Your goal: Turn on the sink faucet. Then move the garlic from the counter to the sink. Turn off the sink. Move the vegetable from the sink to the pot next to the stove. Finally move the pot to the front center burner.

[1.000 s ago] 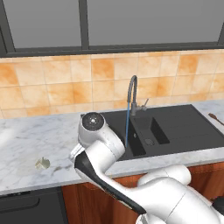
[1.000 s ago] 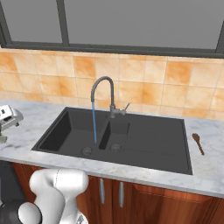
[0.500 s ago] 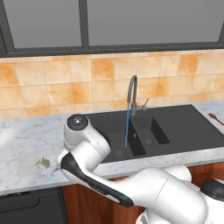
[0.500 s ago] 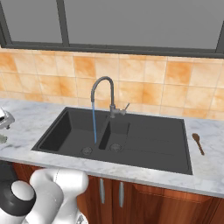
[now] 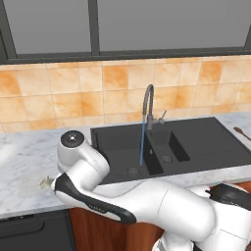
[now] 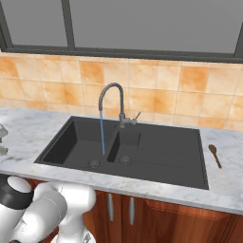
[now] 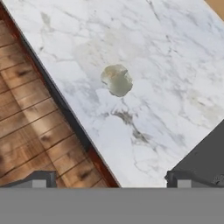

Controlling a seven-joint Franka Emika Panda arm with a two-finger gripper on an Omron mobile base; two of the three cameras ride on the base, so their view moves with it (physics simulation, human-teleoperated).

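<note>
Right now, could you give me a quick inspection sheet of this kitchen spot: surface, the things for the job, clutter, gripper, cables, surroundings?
Surface: counter, white marble with grey veins, over wooden cabinets.
Job's things: faucet running, a thin blue stream falling into the sink; garlic lying on the counter near its front edge, left of the sink, untouched.
Clutter: wooden spoon on the counter right of the sink.
Gripper: open, above the garlic, holding nothing; fingertips wide apart in the hand view.
Cables: nothing seen.
Surroundings: orange tiled wall, dark-framed window above, wood floor below.
</note>
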